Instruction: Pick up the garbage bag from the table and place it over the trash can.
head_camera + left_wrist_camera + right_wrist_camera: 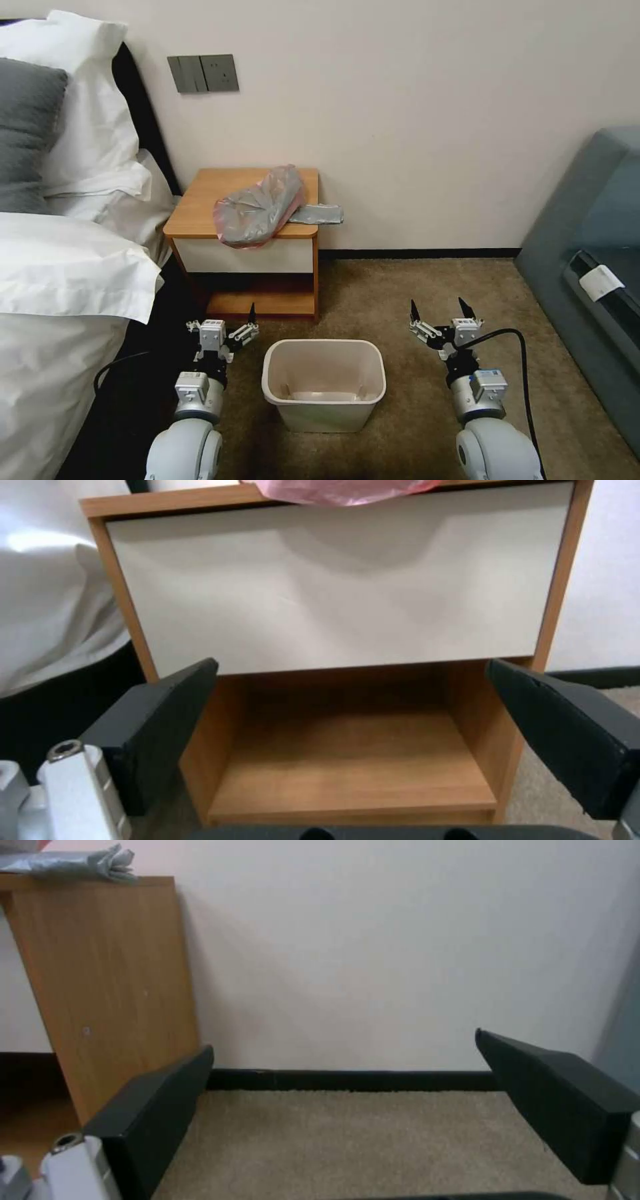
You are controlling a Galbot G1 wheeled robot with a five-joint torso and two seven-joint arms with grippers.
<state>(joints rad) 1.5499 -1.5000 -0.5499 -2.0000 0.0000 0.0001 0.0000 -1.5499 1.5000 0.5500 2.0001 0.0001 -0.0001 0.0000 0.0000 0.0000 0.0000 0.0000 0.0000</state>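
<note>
head view has our left end effector (227,330) and right end effector (440,320) wide open, low beside the trash can (324,382), while the garbage bag (260,207) overhangs the tabletop (200,200), so a nudge could slide it off.

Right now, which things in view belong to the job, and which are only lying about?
For the job:
- garbage bag, on the table
- trash can, on the carpet
- left gripper and right gripper, both open, low beside the can

Lying about:
- pillows
- bed
- wall switches
</note>
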